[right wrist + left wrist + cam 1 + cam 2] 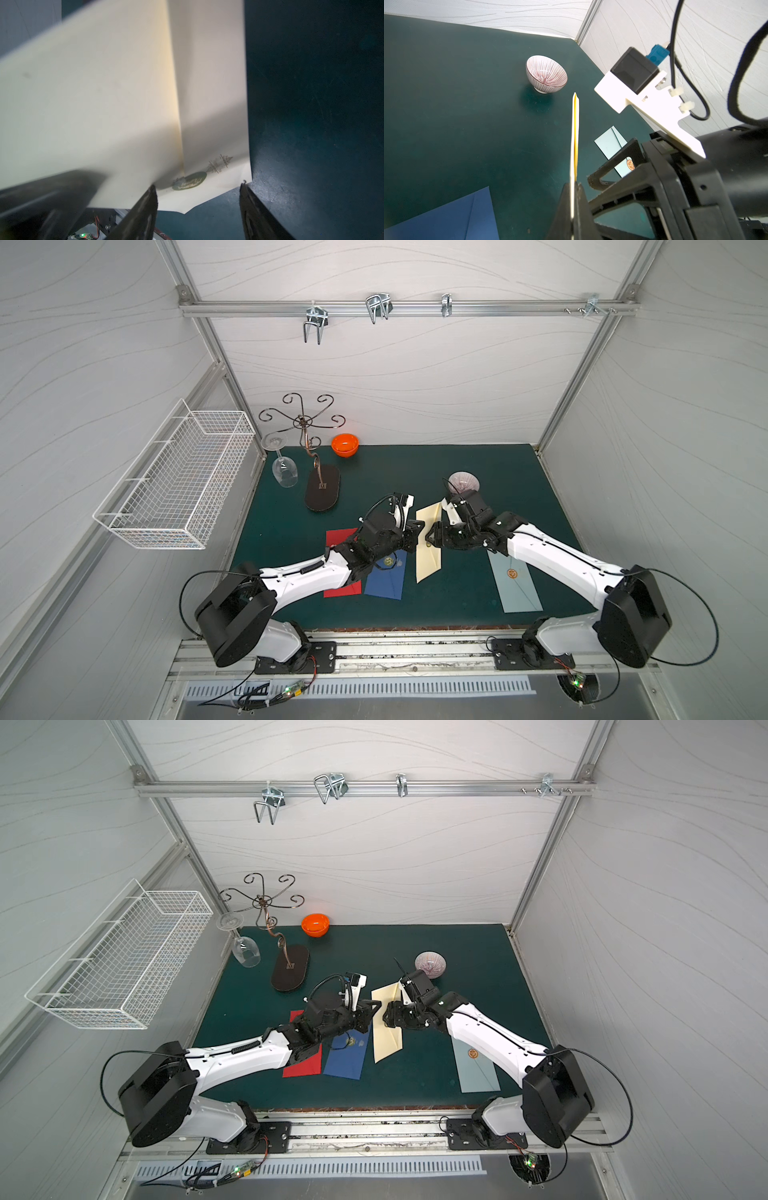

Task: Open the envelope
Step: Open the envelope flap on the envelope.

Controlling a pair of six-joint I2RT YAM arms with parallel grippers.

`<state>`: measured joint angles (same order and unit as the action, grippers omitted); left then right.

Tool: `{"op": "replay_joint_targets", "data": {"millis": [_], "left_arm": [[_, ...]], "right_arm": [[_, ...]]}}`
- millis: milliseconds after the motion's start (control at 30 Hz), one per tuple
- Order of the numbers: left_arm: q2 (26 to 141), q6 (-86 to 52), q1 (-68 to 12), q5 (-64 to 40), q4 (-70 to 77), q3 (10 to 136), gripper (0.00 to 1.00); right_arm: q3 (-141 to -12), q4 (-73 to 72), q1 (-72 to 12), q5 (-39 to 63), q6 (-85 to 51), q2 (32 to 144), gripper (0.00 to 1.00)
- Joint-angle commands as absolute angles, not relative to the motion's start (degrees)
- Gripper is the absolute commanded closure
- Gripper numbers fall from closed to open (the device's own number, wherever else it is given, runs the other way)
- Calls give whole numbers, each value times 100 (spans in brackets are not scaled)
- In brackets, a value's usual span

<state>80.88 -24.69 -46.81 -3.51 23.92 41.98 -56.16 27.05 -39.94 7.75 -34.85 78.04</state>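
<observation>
Robot test cell, aluminium frame point(407, 308), white panels point(395, 377) (green mat point(457, 601))

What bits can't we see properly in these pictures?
- Red envelope: the left arm covers most of it in both top views.
- Pale blue envelope: its far end lies under the right arm in both top views.
- Dark blue envelope: cut off by the picture's edge in the left wrist view.
- Seal on the cream envelope: writing too blurred to read in the right wrist view.
</observation>
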Motion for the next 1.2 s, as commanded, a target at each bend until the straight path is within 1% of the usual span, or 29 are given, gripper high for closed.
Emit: {"op": "replay_joint_targets", "data": {"millis": [0,200,567,833,967,1167], "left_arm": [[8042,-2497,-4656,-281,2736,4392,100],[8035,-2484,-4641,-412,2681,4420,100],[7980,-2189,-4641,-800,2077,4583,100],[7945,-2081,-4642,-805,1875,4660,100],[7912,-1942,-4642,-787,1447,4838,100],[7789,-1890,-4642,-796,1464,4696,100]], "right_arm": [[-5581,2632,-3962,694,-3404,7666,36],[-5628,2756,-3904,608,-3460,7734,36],[-5915,3364,-3779,931,-3777,7960,38],[-5991,3651,-3768,642,-4283,7771,38],[-6127,3809,-3766,598,-4448,7773,39],[-6214,3907,-3812,530,-4783,7761,41]]}}
